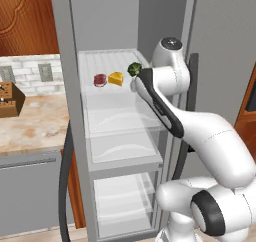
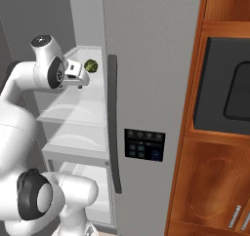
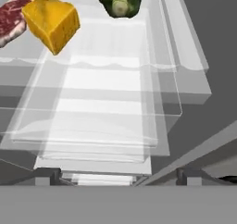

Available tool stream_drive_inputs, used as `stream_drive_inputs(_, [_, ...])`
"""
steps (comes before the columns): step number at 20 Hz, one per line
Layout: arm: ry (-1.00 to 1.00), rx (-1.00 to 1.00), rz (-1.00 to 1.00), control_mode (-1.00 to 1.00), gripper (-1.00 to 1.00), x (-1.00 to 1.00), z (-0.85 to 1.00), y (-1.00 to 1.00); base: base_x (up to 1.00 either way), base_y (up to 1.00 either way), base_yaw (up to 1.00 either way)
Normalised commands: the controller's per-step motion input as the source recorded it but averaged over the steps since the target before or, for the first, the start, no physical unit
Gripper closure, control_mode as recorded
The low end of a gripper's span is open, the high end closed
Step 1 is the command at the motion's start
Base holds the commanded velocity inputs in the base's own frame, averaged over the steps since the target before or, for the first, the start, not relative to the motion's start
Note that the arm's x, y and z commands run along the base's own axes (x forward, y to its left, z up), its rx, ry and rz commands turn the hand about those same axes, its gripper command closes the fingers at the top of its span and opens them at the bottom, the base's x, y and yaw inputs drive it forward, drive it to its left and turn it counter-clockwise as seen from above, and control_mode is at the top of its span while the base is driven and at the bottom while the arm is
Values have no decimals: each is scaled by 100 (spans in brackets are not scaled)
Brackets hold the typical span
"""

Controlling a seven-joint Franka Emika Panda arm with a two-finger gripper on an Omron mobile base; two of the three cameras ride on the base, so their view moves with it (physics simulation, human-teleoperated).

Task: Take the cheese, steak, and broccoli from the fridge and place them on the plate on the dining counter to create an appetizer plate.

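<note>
The fridge (image 1: 64,86) stands open. On its upper clear shelf lie the reddish steak (image 1: 100,80), the yellow-orange cheese (image 1: 116,79) wedge and the dark green broccoli (image 1: 134,69), left to right. My hand reaches into the fridge just in front of and below the broccoli (image 2: 91,65). In the hand view the gripper (image 3: 118,176) is open with nothing between its fingertips (image 3: 46,175). It looks across the shelf at the steak (image 3: 11,21), cheese (image 3: 52,21) and broccoli (image 3: 121,1) at the top. The plate and the dining counter are out of view.
Clear shelves and drawers (image 1: 125,136) fill the fridge below the food. The shut grey door with its dark handle (image 2: 113,123) lies right of my arm. A marble counter (image 1: 30,126) with a wooden knife block (image 1: 10,100) is on the left; a built-in oven (image 2: 227,88) is on the right.
</note>
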Motion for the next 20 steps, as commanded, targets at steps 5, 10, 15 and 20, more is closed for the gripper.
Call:
stream_drive_inputs(5, [-8, 0, -4, -100, -100, 48, 20, 0, 0, 0, 0])
stream_drive_inputs(10, [-4, 0, -6, -100, -100, 56, 1, 0, 0, 0, 0])
stream_drive_inputs(15, [0, 0, -7, -100, -100, 65, 0, 0, 0, 0, 0])
stream_drive_inputs(20, [0, 0, -6, -100, -100, 55, 0, 0, 0, 0, 0])
